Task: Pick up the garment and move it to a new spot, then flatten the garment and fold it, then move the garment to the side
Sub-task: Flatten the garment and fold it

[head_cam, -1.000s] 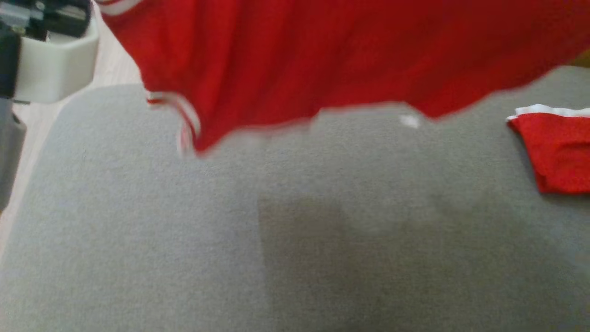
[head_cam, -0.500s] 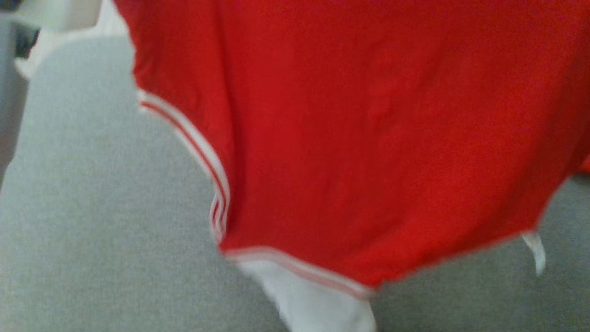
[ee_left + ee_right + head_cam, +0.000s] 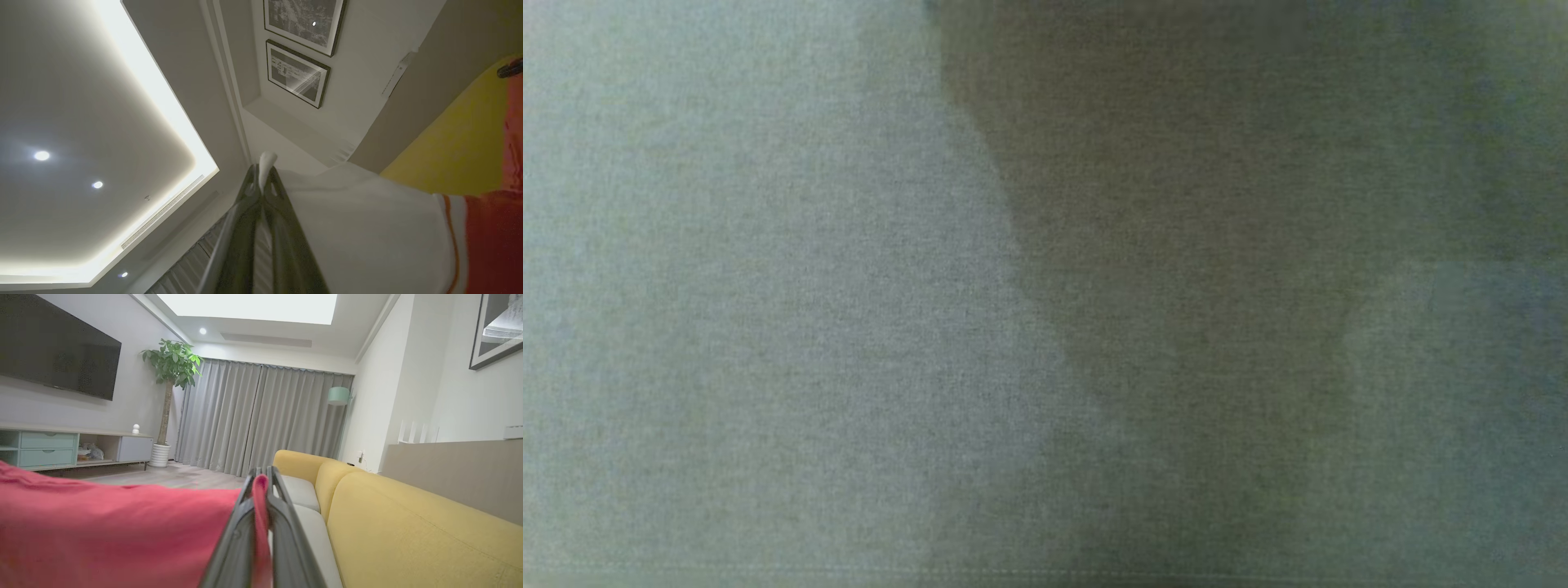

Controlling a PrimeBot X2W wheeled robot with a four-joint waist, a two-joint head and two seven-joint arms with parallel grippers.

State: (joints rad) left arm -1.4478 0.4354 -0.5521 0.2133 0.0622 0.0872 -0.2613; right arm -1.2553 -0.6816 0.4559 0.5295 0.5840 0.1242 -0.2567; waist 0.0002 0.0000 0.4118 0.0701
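Left hand [image 3: 261, 173]: its two dark fingers are pressed together on a fold of white cloth, and a small tuft pokes out past the tips. The fingers point up toward the ceiling [image 3: 81, 102].
Right hand [image 3: 261, 475]: its fingers are pinched tight on a thin ridge of red cloth that runs between them.
Garment [image 3: 486, 245]: red, with a white panel and a red-and-white striped trim, gripped by both hands. In the left wrist view the white part spreads to the right of the fingers and turns red past the stripe. In the right wrist view the red cloth spreads to the left.
Head view: a blurred grey woven surface [image 3: 752, 327] with a darker shadow [image 3: 1176, 245] across the middle and right.
Room beyond the right hand: a yellow sofa [image 3: 408, 522] with grey seat cushions on the right, grey curtains [image 3: 261, 424] at the far end, and a potted plant [image 3: 171, 367] and a dark television [image 3: 57, 347] on the left.
Wall above the left hand: two framed pictures [image 3: 296, 73].
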